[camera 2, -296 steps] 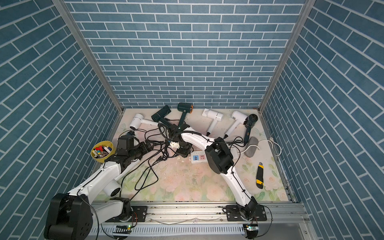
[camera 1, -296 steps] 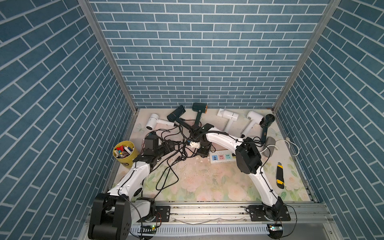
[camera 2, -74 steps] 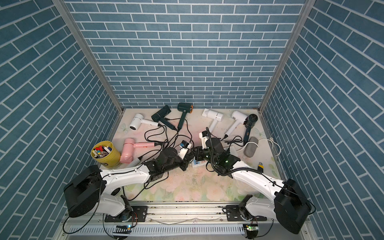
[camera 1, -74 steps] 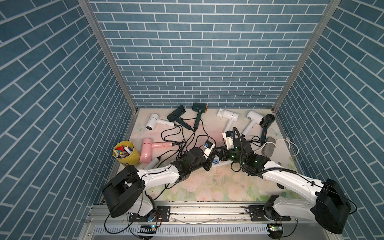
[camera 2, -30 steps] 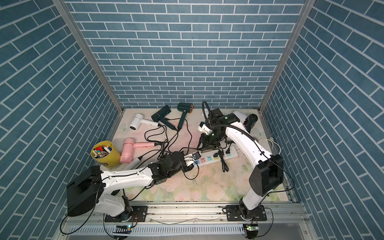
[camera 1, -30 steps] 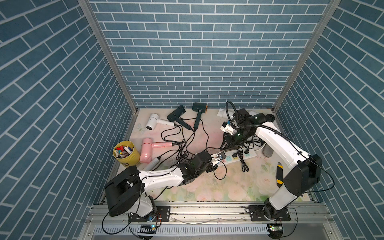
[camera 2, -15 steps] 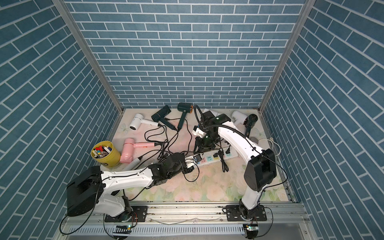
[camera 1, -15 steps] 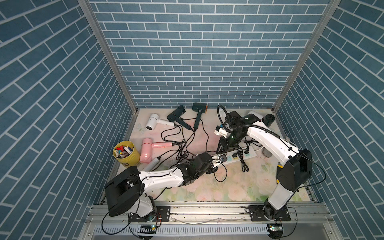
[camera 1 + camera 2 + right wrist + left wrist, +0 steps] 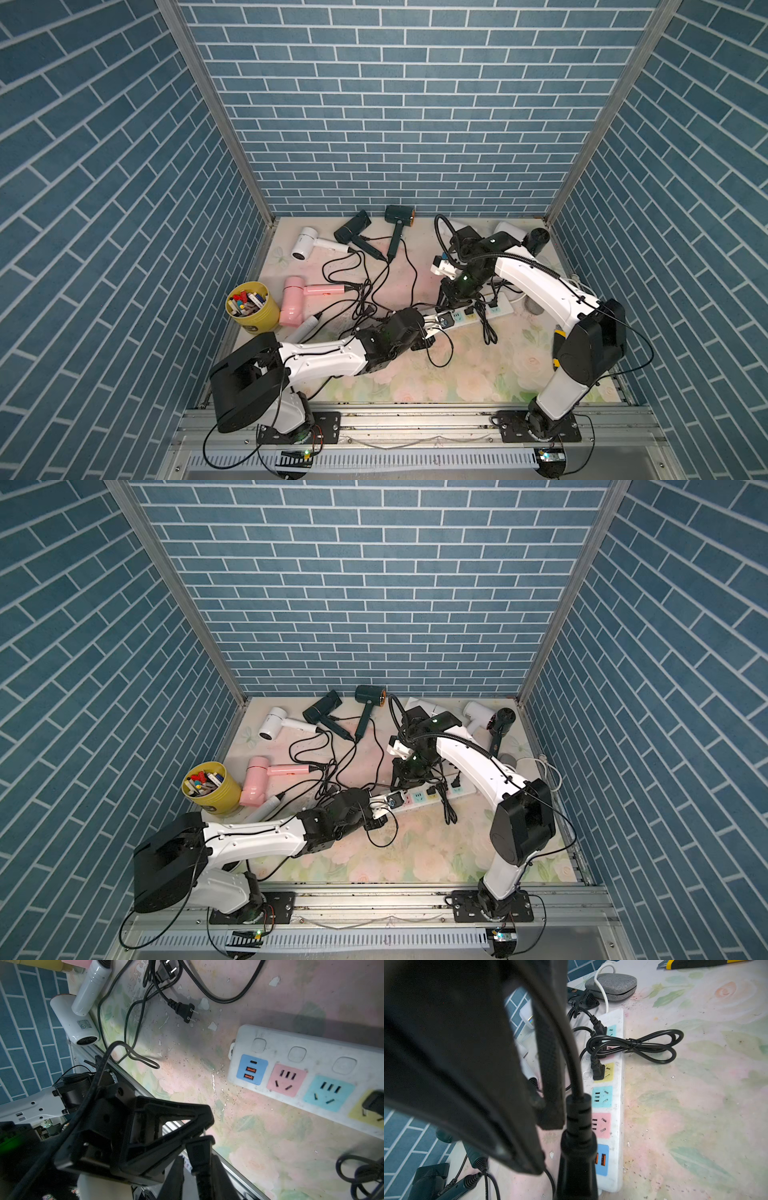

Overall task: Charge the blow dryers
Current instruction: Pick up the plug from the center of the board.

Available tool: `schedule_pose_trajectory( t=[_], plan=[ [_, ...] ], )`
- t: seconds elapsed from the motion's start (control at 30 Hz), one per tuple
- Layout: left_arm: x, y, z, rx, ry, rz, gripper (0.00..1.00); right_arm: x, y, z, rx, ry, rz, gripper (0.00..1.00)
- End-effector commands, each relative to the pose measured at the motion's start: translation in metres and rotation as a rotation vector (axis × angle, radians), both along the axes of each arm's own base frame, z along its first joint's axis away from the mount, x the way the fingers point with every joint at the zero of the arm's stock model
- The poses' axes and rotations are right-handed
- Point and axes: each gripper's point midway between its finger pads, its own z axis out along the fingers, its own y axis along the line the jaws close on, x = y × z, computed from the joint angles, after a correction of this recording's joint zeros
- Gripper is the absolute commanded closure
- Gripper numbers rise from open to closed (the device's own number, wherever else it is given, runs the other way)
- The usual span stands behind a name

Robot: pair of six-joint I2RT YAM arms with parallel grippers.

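One plug at a time: holding a black moulded plug in the left gripper (image 9: 428, 331) by the blue USB end of the long white power strip with pastel sockets (image 9: 278, 1043). Pinching a black moulded plug (image 9: 199, 1152) in the right gripper (image 9: 451, 298) close beside that end; probably best squaring the pins to the empty pink socket (image 9: 286, 1079), then pressing straight down without dragging the loose black cords (image 9: 220, 1001). Noting, farther back, the pink hammer-shaped blow dryer (image 9: 293, 303) lying on the floral mat (image 9: 457, 374), and by the rear wall (image 9: 395, 124) the white blow dryer (image 9: 305, 246) and dark green blow dryer (image 9: 398, 216).
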Motion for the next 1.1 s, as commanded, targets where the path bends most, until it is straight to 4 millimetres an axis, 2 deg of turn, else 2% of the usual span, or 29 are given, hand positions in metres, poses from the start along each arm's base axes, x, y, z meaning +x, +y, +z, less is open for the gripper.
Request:
schedule_pose_trajectory(
  t=[0.0,0.27,0.37,0.53,0.6,0.63,0.7,0.8,0.9,1.07],
  plan=[
    [0.007,0.006,0.018,-0.082,-0.028,0.048,1.00,-0.015,-0.010,0.010,0.006,0.003,0.027,0.73],
    [0.007,0.005,0.019,-0.091,-0.032,0.044,1.00,-0.024,-0.006,0.004,0.037,0.055,0.039,0.75],
    [0.008,0.004,0.019,-0.093,-0.033,0.045,1.00,-0.027,-0.004,-0.002,0.034,0.068,0.049,0.80],
    [0.007,0.004,0.020,-0.097,-0.029,0.042,1.00,-0.027,-0.002,-0.008,0.030,0.066,0.056,0.97],
    [0.007,0.004,0.021,-0.111,-0.022,0.048,1.00,-0.024,-0.002,-0.010,0.027,0.037,0.048,1.00],
    [0.007,0.004,0.023,-0.123,-0.014,0.055,0.95,-0.023,-0.001,-0.010,0.022,0.013,0.043,1.00],
    [0.005,0.007,0.030,-0.168,0.010,0.075,0.57,-0.019,-0.004,-0.017,-0.010,-0.061,0.026,1.00],
    [-0.005,0.013,0.044,-0.253,0.062,0.073,0.31,-0.012,-0.014,-0.030,-0.068,-0.202,-0.030,1.00],
    [-0.015,0.022,0.059,-0.339,0.119,0.065,0.17,-0.006,-0.027,-0.047,-0.116,-0.333,-0.088,1.00],
    [-0.035,0.039,0.087,-0.484,0.200,0.041,0.04,0.001,-0.036,-0.069,-0.091,-0.526,-0.186,1.00]
  ],
)
